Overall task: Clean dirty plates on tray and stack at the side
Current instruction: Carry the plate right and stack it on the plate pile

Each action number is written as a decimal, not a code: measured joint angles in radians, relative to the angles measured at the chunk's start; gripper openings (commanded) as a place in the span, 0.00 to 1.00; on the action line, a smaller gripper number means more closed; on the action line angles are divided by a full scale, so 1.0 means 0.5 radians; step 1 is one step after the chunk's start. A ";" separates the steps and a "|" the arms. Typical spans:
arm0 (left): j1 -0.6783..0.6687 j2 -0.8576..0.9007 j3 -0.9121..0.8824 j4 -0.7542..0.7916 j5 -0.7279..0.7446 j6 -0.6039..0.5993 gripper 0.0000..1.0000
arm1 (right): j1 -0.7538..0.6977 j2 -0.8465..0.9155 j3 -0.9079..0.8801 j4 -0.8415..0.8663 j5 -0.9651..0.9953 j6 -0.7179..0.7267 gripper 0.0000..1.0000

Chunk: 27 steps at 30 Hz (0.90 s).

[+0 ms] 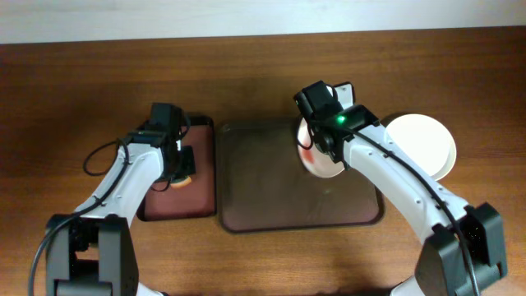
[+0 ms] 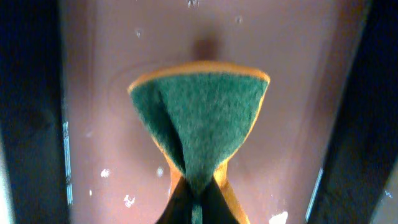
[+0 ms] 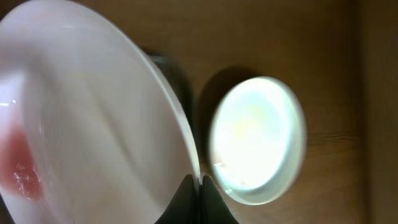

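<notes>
My right gripper is shut on the rim of a white plate with a red smear, held tilted above the right part of the large dark brown tray; the plate shows partly under the arm in the overhead view. A clean plate lies on the table right of the tray and also shows in the right wrist view. My left gripper is shut on a green and orange sponge over the smaller reddish-brown tray. A third plate is not visible.
The smaller black-rimmed tray has white specks on its surface. Bare wooden table surrounds both trays. The arms' bases stand at the front edge.
</notes>
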 measured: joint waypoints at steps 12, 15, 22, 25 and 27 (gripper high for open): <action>0.000 0.000 -0.197 0.242 0.002 0.001 0.00 | 0.387 -0.071 0.008 0.085 1.097 -0.034 0.04; 0.000 0.000 -0.199 0.275 0.018 0.001 0.00 | 0.342 -0.072 0.008 0.083 1.017 0.050 0.04; -0.065 0.000 -0.204 0.500 0.153 0.306 0.00 | -0.746 -0.073 0.012 0.032 -0.472 0.346 0.04; -0.064 0.000 -0.204 0.458 0.155 0.349 0.00 | -1.290 -0.073 0.013 -0.034 -0.894 0.369 0.04; -0.064 0.000 -0.204 0.455 0.155 0.351 0.00 | -1.556 -0.073 0.013 -0.074 -1.010 0.378 0.04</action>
